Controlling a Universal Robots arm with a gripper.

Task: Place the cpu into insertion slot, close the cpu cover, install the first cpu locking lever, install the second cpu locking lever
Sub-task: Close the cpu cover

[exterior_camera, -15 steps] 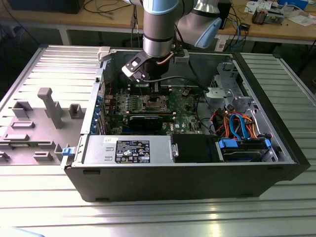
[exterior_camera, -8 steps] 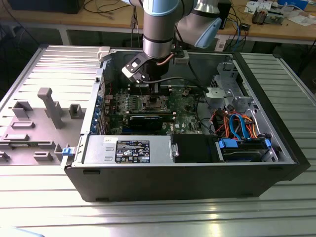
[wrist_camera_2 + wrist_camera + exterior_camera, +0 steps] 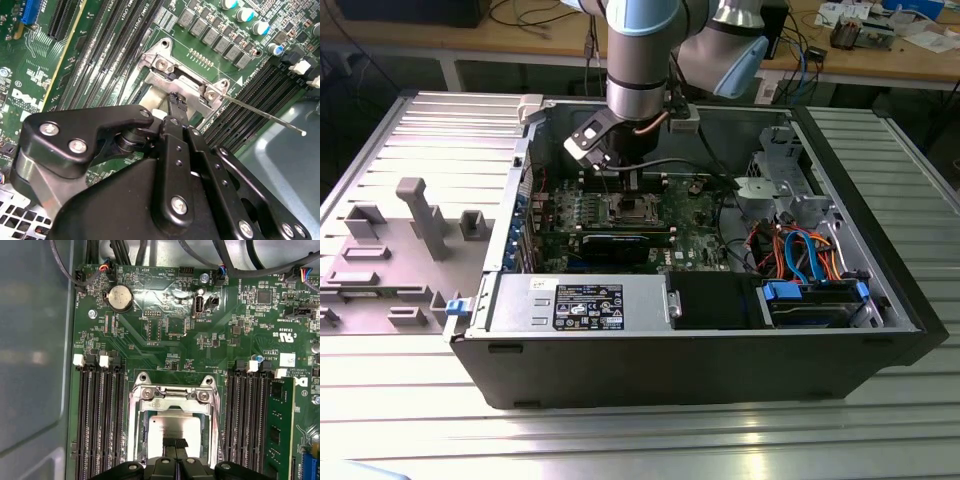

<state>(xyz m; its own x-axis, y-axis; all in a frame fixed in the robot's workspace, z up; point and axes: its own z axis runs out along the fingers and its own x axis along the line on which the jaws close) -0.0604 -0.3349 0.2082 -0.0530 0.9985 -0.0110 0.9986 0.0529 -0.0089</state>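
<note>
Nearest, on the ribbed metal surface, the open computer case shows its labelled power supply along the near wall. Beyond it, mid-board, the arm hangs over the insertion slot, and the fingertips show below its bulk in the exterior view.

The first wrist view shows them more closely. The pincer is narrow, its fingers close together, and their dark tips sit on the cpu. The cpu lies flat in the slot, with its near edge cut off by the fingers. The cpu cover frames it, though we cannot tell whether it lies fully down.

In the second wrist view a thin locking lever juts free over the memory slots.

Farthest, a second surface carries cables.
</note>
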